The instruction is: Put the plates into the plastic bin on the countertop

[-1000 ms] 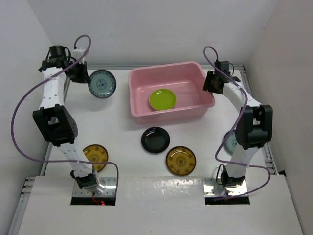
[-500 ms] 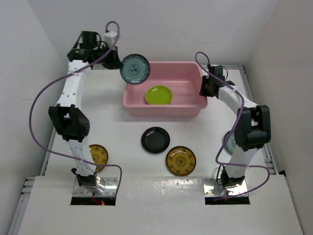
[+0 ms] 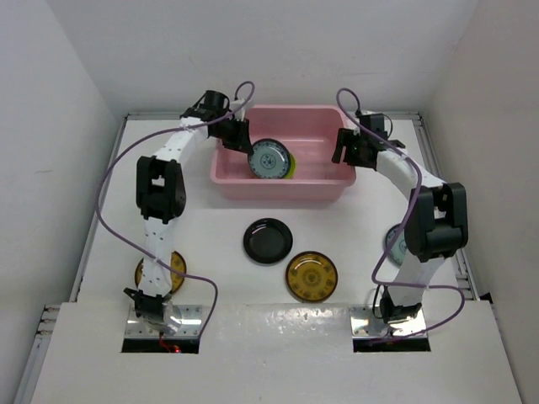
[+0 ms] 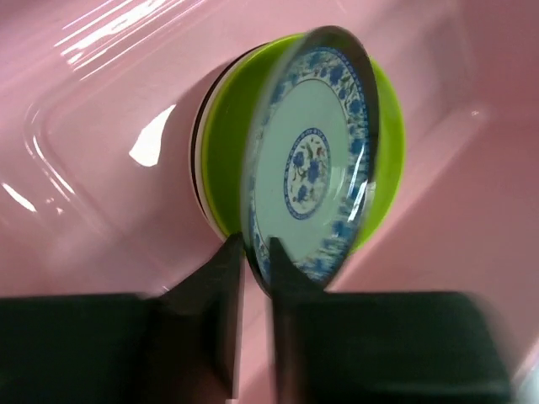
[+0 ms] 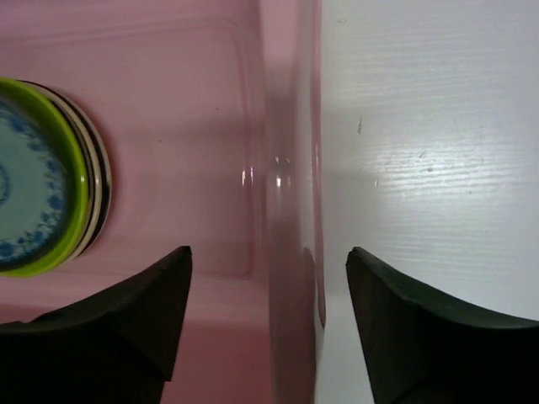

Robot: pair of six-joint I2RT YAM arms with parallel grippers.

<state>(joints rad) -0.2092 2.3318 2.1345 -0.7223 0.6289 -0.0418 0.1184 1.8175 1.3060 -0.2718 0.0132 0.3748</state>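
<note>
The pink plastic bin stands at the back of the countertop. My left gripper reaches into it, shut on the rim of a teal-blue patterned plate, which stands tilted on edge over the lime green plate. My right gripper is open and straddles the bin's right wall, with nothing gripped. On the countertop lie a black plate and an amber plate. A second amber plate is half hidden behind the left arm.
Part of another teal plate shows behind the right arm's elbow near the right edge. White walls close in the countertop at the back and on both sides. Purple cables loop off both arms.
My left arm has swung the teal-blue plate from the far left over the bin's rim and down onto the green plate. The bin was dragged slightly left, and my right gripper's jaws have widened at its wall.
</note>
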